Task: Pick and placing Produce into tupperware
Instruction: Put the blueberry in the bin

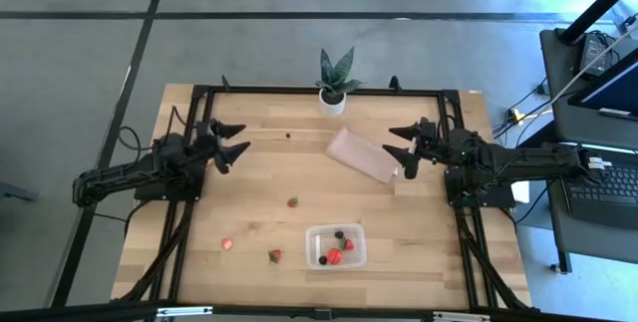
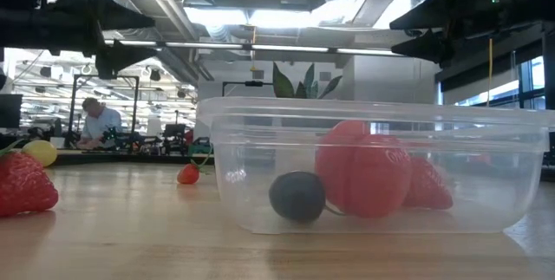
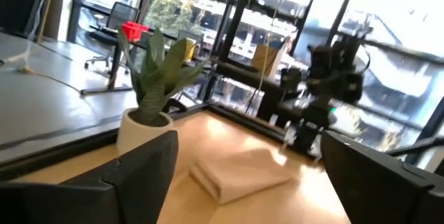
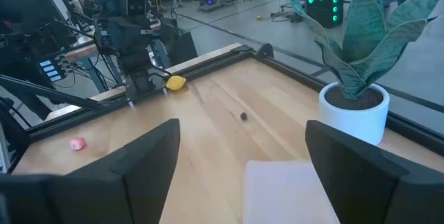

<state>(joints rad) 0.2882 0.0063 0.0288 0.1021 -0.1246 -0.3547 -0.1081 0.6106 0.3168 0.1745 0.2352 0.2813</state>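
My left gripper point(image 1: 235, 139) and right gripper point(image 1: 398, 146) hover spread and empty. Some produce point(image 1: 336, 249) already lies in the tupperware point(image 1: 360, 256). Loose strawberries point(image 1: 275, 255) are tiny, so they probably roll away when I pinch.

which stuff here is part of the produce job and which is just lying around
Job:
small clear rectangular plastic container
loose red strawberries
tiny dark berry
small yellow fruit

Lying about:
green potted plant in white pot
flat tan rectangular sheet
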